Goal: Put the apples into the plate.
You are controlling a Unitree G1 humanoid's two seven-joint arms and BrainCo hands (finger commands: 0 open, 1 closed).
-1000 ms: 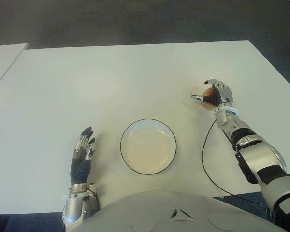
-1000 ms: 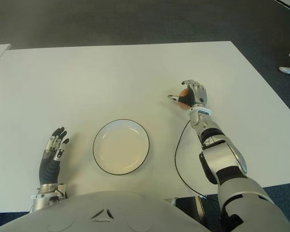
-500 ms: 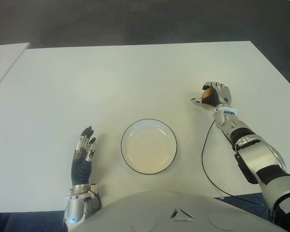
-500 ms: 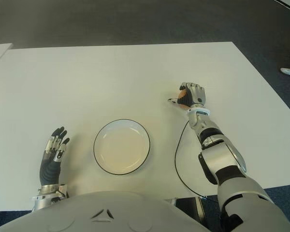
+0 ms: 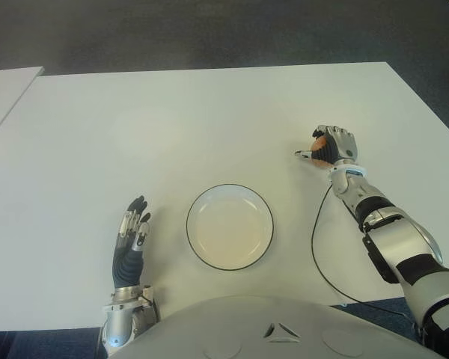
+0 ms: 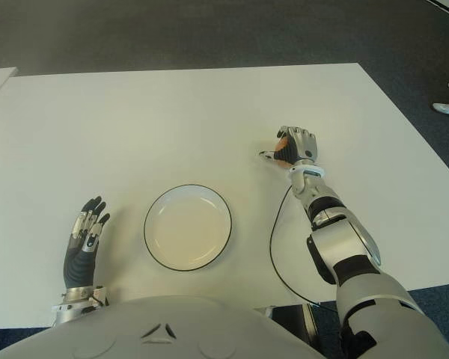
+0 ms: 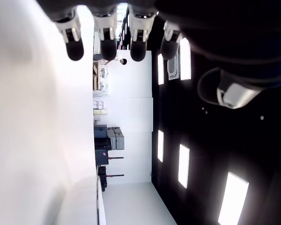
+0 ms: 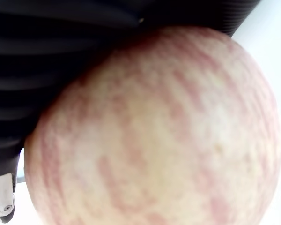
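— What has changed since a second ago?
— My right hand (image 5: 331, 146) has closed tighter round the apple (image 5: 321, 144), right of the plate (image 5: 230, 226) and beyond it.
— How many things?
— One apple, one plate, both on the table (image 5: 172, 127).
— Its look?
— Pale yellow, streaked red.
— Your left hand (image 5: 129, 241)?
— Left of the plate, fingers straight, holding nothing.

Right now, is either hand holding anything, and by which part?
The right hand has its fingers wrapped over the apple's body. The left hand holds nothing.
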